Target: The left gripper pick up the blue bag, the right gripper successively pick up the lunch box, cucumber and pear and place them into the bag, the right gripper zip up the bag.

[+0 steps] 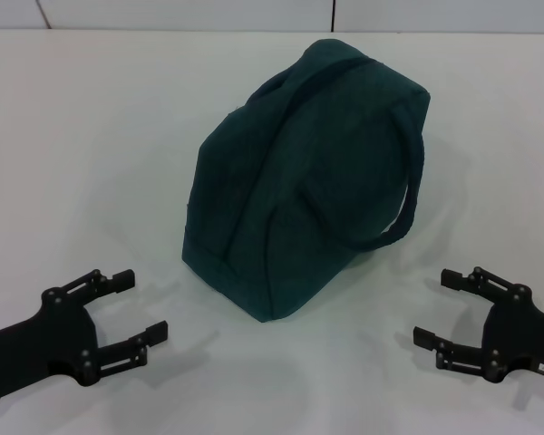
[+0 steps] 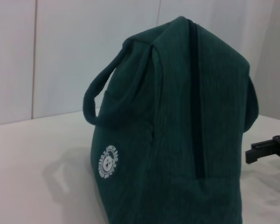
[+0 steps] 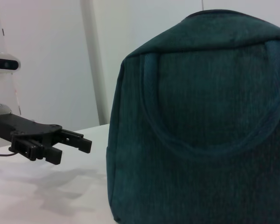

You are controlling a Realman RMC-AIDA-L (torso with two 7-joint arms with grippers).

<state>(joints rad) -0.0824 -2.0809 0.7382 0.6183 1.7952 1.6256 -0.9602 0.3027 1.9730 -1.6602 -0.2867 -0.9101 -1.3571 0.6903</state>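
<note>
On the white table (image 1: pixel 82 145) in front of me the blue bag (image 1: pixel 308 181) stands upright near the middle, zipped along its top, with one handle drooping down the side that faces my right arm. My left gripper (image 1: pixel 131 308) rests low at the near left, jaws spread wide and holding nothing; my right gripper (image 1: pixel 449 308) mirrors it at the near right, also wide and empty. Both sit apart from the bag. I see no lunch box, cucumber or pear anywhere, and the bag looks closed, so I judge either that the packing is finished or that nothing has begun; I cannot tell which. If it is the start, my left gripper would need to reach in and take a handle or the bag's top edge. My left wrist view shows what the head view misses: a round white logo (image 2: pixel 108 161) low on the bag's side, and the dark zipper line (image 2: pixel 196 98) running over the top. My right wrist view shows the broad side with its handle (image 3: pixel 196 140) hanging out away from the fabric.
</note>
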